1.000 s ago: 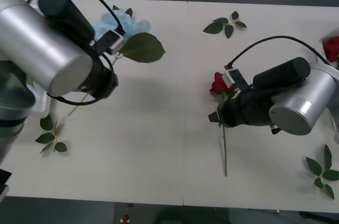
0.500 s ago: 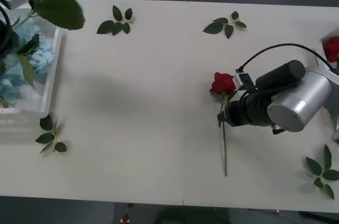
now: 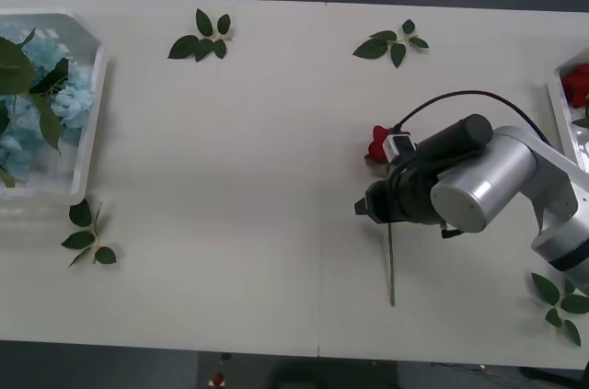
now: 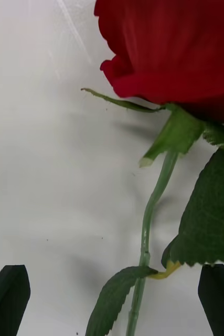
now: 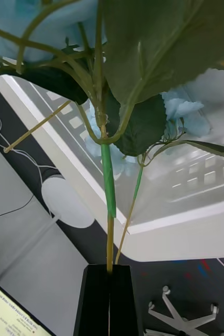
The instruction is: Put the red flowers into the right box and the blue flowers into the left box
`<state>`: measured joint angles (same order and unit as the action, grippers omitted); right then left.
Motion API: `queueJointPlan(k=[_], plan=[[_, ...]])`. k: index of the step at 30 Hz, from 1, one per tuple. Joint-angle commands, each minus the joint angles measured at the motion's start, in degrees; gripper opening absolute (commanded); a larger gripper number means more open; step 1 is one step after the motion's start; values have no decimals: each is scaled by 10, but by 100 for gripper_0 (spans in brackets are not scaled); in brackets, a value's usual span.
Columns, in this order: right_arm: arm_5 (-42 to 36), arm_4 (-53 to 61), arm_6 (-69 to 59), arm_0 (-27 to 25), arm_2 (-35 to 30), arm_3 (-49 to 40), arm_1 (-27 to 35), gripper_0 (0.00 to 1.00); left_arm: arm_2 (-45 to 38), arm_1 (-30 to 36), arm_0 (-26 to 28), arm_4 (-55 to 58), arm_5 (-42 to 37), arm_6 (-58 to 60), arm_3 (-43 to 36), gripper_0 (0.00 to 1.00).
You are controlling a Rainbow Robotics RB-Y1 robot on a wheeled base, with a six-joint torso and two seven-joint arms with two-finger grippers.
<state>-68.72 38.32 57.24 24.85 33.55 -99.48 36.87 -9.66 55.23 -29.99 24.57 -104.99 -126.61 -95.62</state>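
Note:
One red flower lies on the table, its head (image 3: 378,143) (image 4: 169,47) toward the far side and its thin stem (image 3: 391,265) running toward the near edge. My right gripper (image 3: 377,209) (image 4: 112,278) hangs just over the upper stem, open, one finger on each side of it. Another red flower (image 3: 578,84) rests in the right box (image 3: 559,102) at the table's right end. My left gripper (image 5: 109,269) is shut on the stem (image 5: 107,184) of a blue flower, holding it over the left box (image 3: 88,122) (image 5: 159,226), where more blue flowers (image 3: 64,99) (image 5: 180,113) lie.
Loose green leaf sprigs lie at the far side (image 3: 202,40) (image 3: 394,42), by the left box's near corner (image 3: 87,237) and at the near right corner (image 3: 563,302). The table's front edge runs close below the rose stem.
My left arm swung away to the left, carrying the blue flower over the left box. My right gripper moved slightly down and settled around the rose stem.

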Motion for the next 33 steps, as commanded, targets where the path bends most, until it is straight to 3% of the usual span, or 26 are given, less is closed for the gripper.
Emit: queueJointPlan(k=[1, 11, 19, 21, 22, 23, 24, 26, 29, 31, 33], plan=[[6, -12, -23, 23, -3, 12, -19, 95, 12, 19, -2, 7, 35, -45, 51, 0], [47, -34, -35, 54, 46, 74, -35, 94, 114, 18, -3, 17, 80, -62, 130, 0], [56, -38, -36, 56, 46, 94, -44, 94, 152, 18, -3, 28, 150, -73, 224, 0], [56, -39, -37, 56, 47, 95, -44, 81, 152, 18, -3, 36, 172, -88, 247, 1], [56, -40, -37, 56, 49, 96, -44, 65, 152, 18, -3, 38, 184, -100, 257, 1], [56, -40, -37, 56, 49, 97, -44, 58, 152, 18, -3, 40, 190, -105, 261, 3], [56, -41, -37, 56, 49, 97, -44, 45, 152, 18, -3, 43, 202, -110, 269, 23], [56, -45, -37, 56, 49, 97, -44, 29, 152, 18, -3, 48, 216, -111, 279, 52], [56, -45, -37, 57, 49, 99, -44, 13, 152, 18, -3, 49, 217, -112, 281, 60], [56, -46, -37, 58, 49, 101, -44, 2, 152, 18, -3, 50, 217, -114, 280, 71], [56, -45, -36, 60, 49, 103, -43, 0, 151, 18, -3, 55, 216, -117, 280, 82]])
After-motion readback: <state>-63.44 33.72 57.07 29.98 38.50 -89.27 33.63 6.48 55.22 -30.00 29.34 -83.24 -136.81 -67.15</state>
